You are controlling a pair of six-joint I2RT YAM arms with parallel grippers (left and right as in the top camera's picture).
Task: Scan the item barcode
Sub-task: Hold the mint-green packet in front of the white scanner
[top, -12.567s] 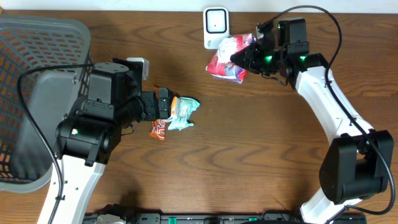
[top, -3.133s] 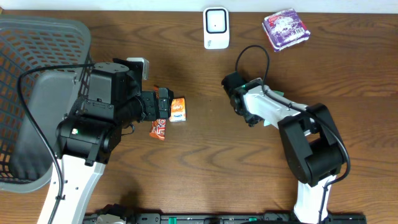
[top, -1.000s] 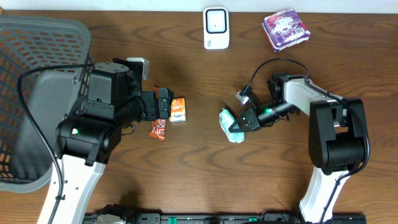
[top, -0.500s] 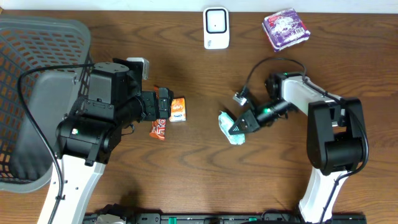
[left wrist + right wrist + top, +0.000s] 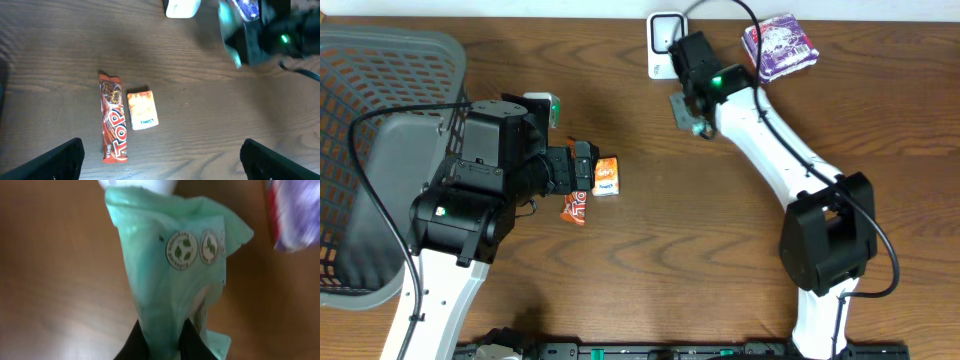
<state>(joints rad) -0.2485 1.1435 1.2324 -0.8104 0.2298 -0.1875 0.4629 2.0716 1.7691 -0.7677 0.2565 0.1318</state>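
The right gripper [image 5: 162, 339] is closed tight on the bottom edge of a mint-green packet [image 5: 170, 280], its two dark fingers [image 5: 134, 342] pinching the wrapper from either side. In the wrist view the packet rises straight out of the jaws and fans wider toward its far end. It is soft, crinkled, slightly see-through plastic in a pale green. Near the top is a row of round white seals with green leaf marks. A patch of white print shows just above the fingers, too blurred to read.

Just beyond the packet's far edge sits the white scanner [image 5: 137, 184], its body cut off by the frame. Off to the right side of the gripper lies a purple packet [image 5: 295, 215] on the brown wooden table [image 5: 55, 270].

From overhead, the right arm reaches across the table with its gripper [image 5: 682, 48] right beside the scanner [image 5: 663, 30]; the green packet cannot be made out there.

The left gripper [image 5: 172, 162] hangs wide open and holds nothing. Ahead of its fingers, on the table, a red snack bar [image 5: 112, 120] and a small orange packet [image 5: 142, 110] lie side by side, close together. A grey basket [image 5: 380, 150] stands behind the left arm.
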